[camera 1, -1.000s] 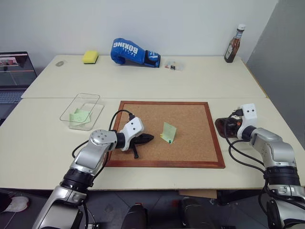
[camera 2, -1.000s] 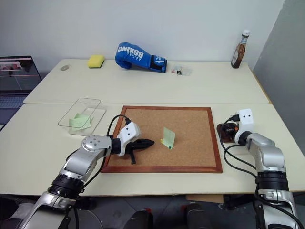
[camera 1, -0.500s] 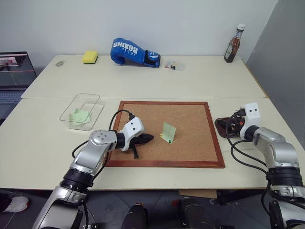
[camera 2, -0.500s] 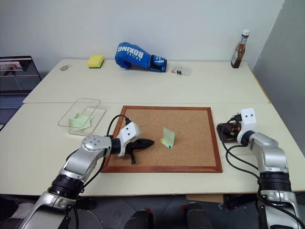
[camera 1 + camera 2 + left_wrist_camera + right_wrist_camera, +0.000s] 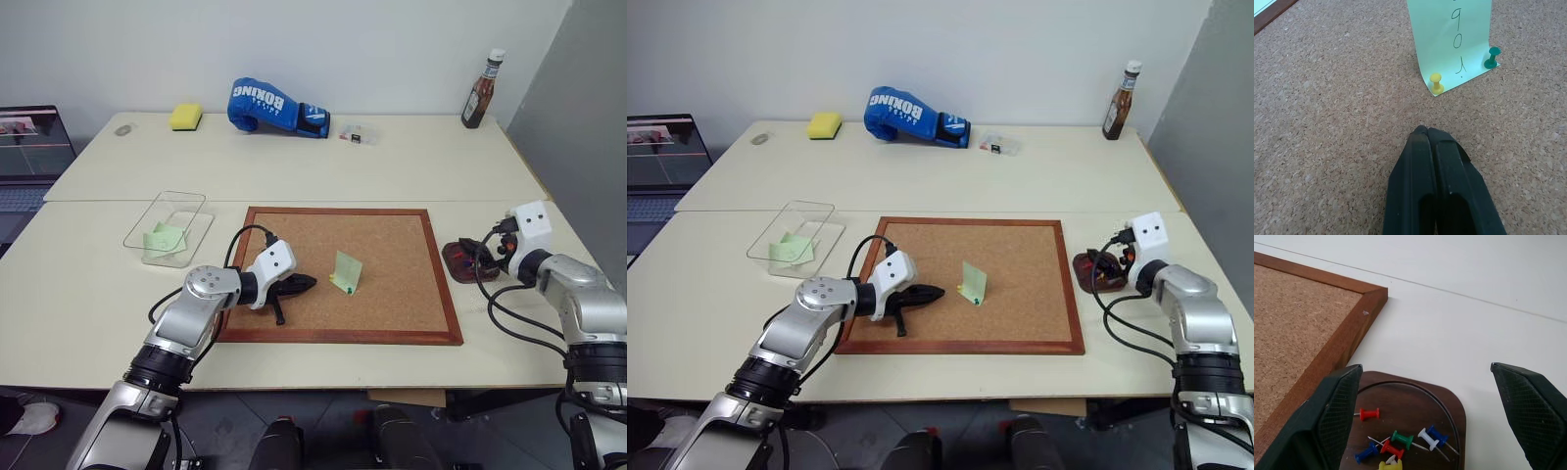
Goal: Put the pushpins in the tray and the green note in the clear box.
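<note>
pushpins [image 5: 1400, 443] lie loose in a small heap in the tray [image 5: 1449, 406], a dark reddish-brown dish on the bench [image 5: 323, 171] just off the corkboard [image 5: 392, 245] frame's 3 o'clock side. red, blue, green, white and yellow heads show, their shafts pointing every which way, one red pin [image 5: 1369, 414] a little apart from the rest. a second ago the right claw [image 5: 1430, 416] was half closed low over the dish; now it has lifted a little toward 3 o'clock and its jaws stand spread wide with nothing between them, the tray showing below.

two more pins, one yellow [image 5: 1436, 83] and one green [image 5: 1492, 57], still hold the green note [image 5: 346, 271] to the cork near the board's centre. the slip stands up off the board from its pinned lower edge, its long axis upright, leaning slightly, with handwriting on its face. it has not shifted.

the left claw [image 5: 1424, 131] has kept its place, fingers pressed together and gripping nothing, resting low over the cork at about 9 o'clock from the note, tips aimed at it.

the clear box [image 5: 168, 228] sits on the bench off the board's 10 o'clock corner, long axis running away from the robot, with another pale green slip [image 5: 164, 238] lying inside.
</note>
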Action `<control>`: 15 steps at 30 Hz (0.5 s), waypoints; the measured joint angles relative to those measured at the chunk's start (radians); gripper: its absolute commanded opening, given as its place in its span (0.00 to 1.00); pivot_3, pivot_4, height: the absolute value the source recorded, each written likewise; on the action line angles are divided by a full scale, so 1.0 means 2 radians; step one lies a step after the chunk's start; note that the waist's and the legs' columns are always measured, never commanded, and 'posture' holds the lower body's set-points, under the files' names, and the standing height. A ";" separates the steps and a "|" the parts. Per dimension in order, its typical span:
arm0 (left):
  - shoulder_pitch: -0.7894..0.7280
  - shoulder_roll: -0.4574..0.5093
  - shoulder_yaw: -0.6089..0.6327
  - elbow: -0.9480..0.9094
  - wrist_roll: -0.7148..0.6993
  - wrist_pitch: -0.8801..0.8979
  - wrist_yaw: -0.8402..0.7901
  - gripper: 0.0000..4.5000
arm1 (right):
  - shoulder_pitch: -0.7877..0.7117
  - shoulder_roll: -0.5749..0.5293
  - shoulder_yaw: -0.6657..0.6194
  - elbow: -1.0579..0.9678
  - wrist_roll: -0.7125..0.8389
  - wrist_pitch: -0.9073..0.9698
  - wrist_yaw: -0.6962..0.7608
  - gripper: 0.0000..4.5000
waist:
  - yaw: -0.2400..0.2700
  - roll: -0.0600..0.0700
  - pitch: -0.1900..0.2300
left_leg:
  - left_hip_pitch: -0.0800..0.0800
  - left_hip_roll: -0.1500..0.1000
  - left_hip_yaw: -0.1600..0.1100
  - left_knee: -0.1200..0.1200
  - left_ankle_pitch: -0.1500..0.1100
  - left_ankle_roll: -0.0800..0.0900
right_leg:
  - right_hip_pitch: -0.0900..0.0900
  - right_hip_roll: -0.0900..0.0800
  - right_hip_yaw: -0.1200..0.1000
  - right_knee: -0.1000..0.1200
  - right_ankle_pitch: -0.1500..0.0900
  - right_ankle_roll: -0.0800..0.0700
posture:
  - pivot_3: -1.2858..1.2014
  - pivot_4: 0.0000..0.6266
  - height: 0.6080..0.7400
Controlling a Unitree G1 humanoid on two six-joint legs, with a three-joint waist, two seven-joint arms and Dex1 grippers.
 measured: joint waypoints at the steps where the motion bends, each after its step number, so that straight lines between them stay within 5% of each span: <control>1: 0.000 0.000 -0.001 0.000 0.000 -0.001 0.000 0.00 | 0.001 -0.005 0.003 0.000 -0.003 -0.007 0.006 0.99 | 0.000 0.000 0.000 | 0.000 0.000 0.000 0.000 0.000 0.000 | 0.000 0.000 0.000 -0.001 0.000 0.000 | 0.52 0.24 1.00; 12: -0.001 -0.001 -0.002 0.001 0.000 -0.008 -0.002 0.00 | 0.018 -0.042 0.034 -0.025 -0.038 -0.080 0.060 0.99 | 0.001 0.000 0.000 | 0.000 0.000 0.000 -0.002 0.000 0.000 | 0.001 0.000 0.000 -0.004 0.000 0.000 | 0.52 0.24 1.00; 15: -0.001 -0.001 -0.002 0.001 0.000 -0.009 -0.004 0.00 | 0.058 -0.056 0.033 -0.101 0.020 -0.045 0.125 0.99 | 0.002 0.000 0.000 | 0.000 0.000 0.000 -0.003 0.000 0.000 | 0.001 0.000 0.000 -0.004 0.000 0.000 | 0.52 0.24 1.00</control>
